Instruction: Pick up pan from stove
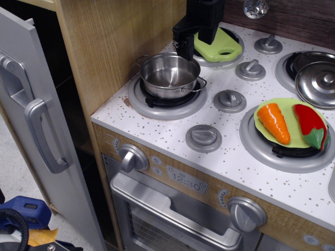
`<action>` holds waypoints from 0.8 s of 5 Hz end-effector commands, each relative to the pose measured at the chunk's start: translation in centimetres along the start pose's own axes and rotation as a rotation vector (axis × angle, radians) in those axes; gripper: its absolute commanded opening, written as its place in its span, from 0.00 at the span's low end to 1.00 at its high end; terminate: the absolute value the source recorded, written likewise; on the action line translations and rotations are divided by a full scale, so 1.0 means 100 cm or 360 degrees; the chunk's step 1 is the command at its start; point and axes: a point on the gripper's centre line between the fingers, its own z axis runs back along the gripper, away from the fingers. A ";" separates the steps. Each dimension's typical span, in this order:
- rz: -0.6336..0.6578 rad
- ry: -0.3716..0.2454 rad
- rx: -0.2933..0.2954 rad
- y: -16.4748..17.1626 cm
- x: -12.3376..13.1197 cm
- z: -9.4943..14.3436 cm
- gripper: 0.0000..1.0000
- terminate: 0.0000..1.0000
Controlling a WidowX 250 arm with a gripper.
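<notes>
The pan [168,76], a small shiny steel pot with two thin wire loop handles, sits upright and empty on the front-left burner ring [157,107] of the stove [172,133]. The stove has a white speckled top and grey knobs. My black gripper [186,48] hangs from above at the pan's far rim, its fingertips low by the rim. Seen from the side, the gap between its fingers shows, so it is open, but I cannot tell whether it is touching the rim.
A green cutting board [219,46] lies on the back-left burner behind the gripper. A domed steel lid [318,83] sits at the back right. A green plate [291,125] with a toy carrot [274,121] and red pepper [310,124] covers the front-right burner. A wood-look wall [112,47] stands left of the pan.
</notes>
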 end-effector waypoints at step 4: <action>-0.0076 -0.0028 0.0027 0.003 -0.008 -0.015 1.00 0.00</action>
